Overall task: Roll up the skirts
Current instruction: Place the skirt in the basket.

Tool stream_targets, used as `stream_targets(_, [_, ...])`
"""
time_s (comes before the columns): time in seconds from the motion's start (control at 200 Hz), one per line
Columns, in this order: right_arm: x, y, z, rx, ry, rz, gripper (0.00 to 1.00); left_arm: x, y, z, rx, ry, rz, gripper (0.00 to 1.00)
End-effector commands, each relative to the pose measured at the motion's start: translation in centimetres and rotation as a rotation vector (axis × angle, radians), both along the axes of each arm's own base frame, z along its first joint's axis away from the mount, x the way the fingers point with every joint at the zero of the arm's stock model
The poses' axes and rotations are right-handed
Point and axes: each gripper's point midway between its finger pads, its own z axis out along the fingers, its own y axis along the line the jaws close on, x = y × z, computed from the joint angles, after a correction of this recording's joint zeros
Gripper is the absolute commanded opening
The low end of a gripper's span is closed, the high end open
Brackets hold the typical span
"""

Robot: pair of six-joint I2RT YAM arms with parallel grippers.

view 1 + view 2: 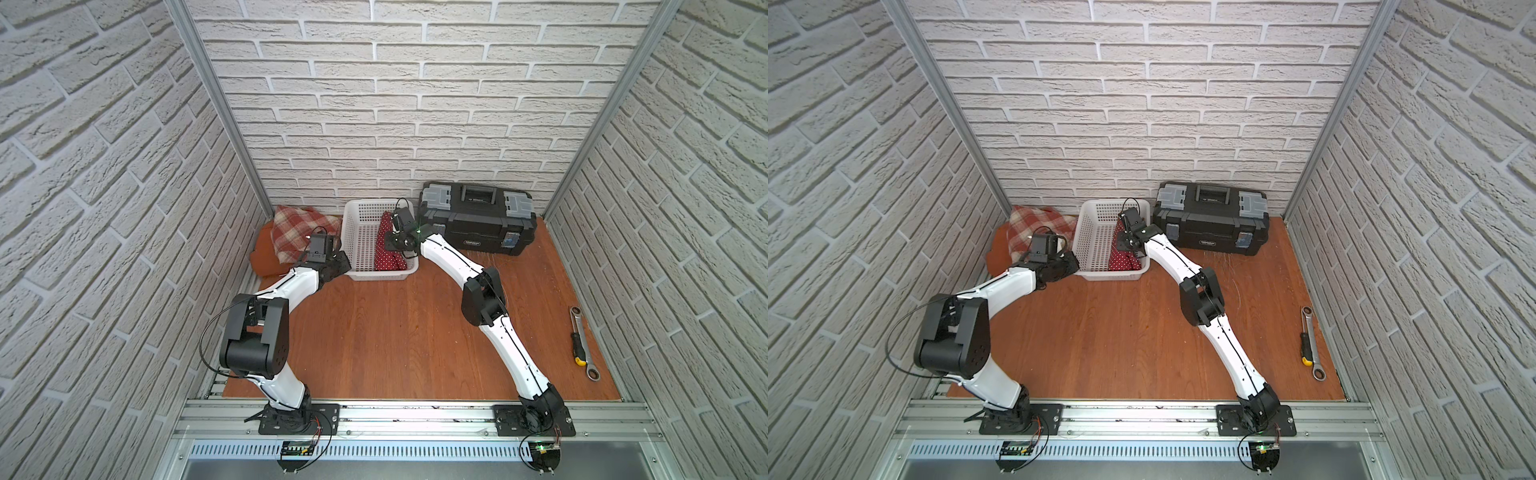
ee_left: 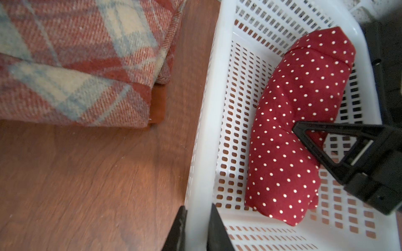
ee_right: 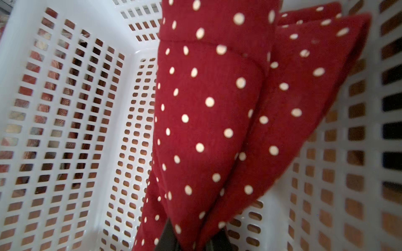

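While the rim of the white mesh basket (image 2: 202, 152) is pinched by the left claw (image 2: 197, 209), the rolled polka-dot skirt (image 2: 300, 121) is held inside it by the right claw (image 3: 192, 239). Risk: roll loosened if folds are dragged on withdrawal. Piled beside basket: plaid skirt (image 1: 299, 232), rust-orange skirt (image 1: 266, 262).

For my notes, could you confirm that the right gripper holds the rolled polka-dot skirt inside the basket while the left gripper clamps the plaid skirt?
Not quite: the left gripper clamps the white basket's rim, not the plaid skirt, as the left wrist view shows. The rest stands.
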Motion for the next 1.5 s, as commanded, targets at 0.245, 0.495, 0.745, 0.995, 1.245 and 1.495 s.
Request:
stream_targets(0.245, [-0.1, -4.3, -1.1, -0.171, 0.032, -0.037, 0.44, -0.2, -0.9, -0.1, 0.040, -0.026, -0.064, 0.00])
stream_targets(0.495, [-0.8, -2.6, 2.5, -0.215, -0.060, 0.032, 0.50, -0.2, -0.5, 0.0, 0.053, -0.029, -0.044, 0.00])
stream_targets(0.745, [-2.2, -0.4, 7.0, -0.280, -0.173, 0.092, 0.56, 0.1, -0.1, 0.4, 0.067, -0.039, -0.029, 0.00])
stream_targets(0.995, [-2.8, -2.7, 9.1, -0.383, -0.207, 0.028, 0.58, 0.8, 0.0, 0.5, 0.071, -0.046, -0.017, 0.00])
stream_targets(1.245, [-7.2, -3.2, 11.7, -0.312, -0.221, 0.057, 0.57, 2.9, 0.3, 0.2, 0.079, -0.069, 0.036, 0.00])
stream_targets(1.495, [-14.5, -4.7, 10.8, -0.242, -0.165, 0.105, 0.57, 5.7, -0.4, -0.9, 0.064, -0.080, 0.066, 0.00])
